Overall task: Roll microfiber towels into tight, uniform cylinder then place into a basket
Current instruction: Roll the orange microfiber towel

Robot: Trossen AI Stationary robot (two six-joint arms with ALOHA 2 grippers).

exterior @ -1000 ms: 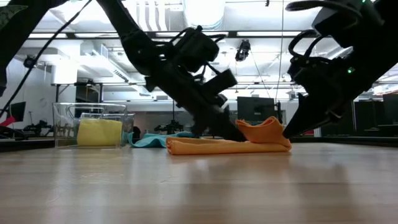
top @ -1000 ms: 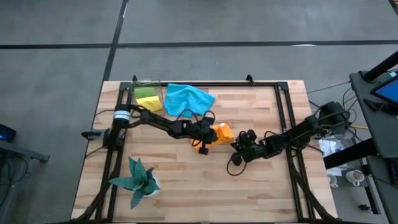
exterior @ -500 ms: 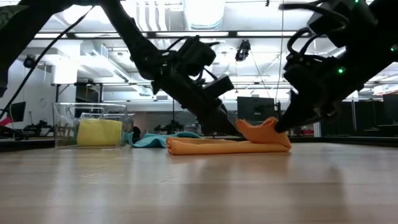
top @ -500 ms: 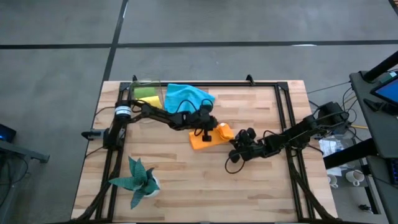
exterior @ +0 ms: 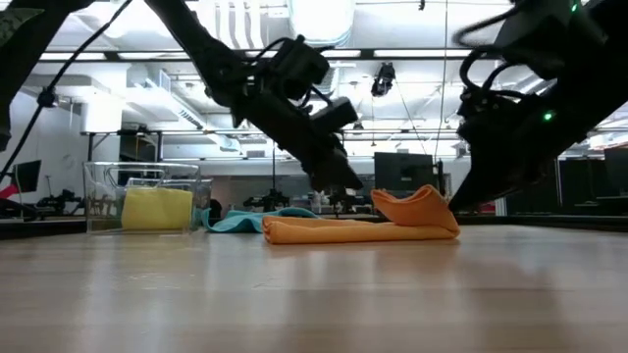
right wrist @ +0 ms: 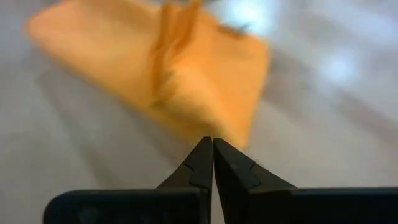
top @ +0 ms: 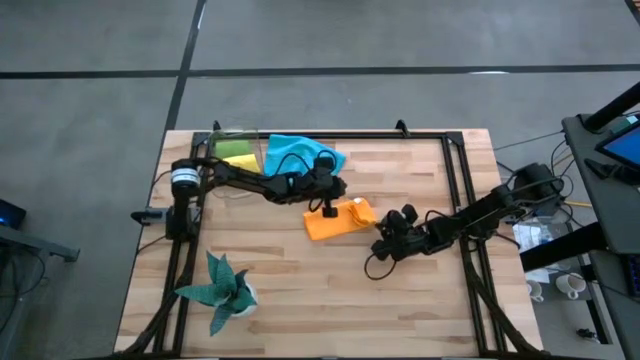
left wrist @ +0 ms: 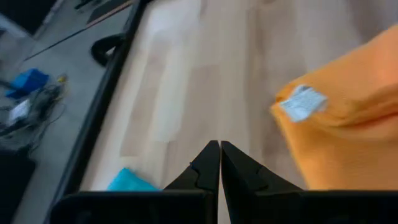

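We note both arms are matte black, jointed, with loose black cables looping beside the links. The left arm carries a white-and-black band behind its base joint. Left hand [left wrist: 219, 163]: two black wedge fingers tapering to thin tips. Right hand [right wrist: 212, 158]: same form. A green light shows above it.

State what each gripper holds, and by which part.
Nothing is held. The left gripper and the right gripper are both shut and empty beside the orange towel.
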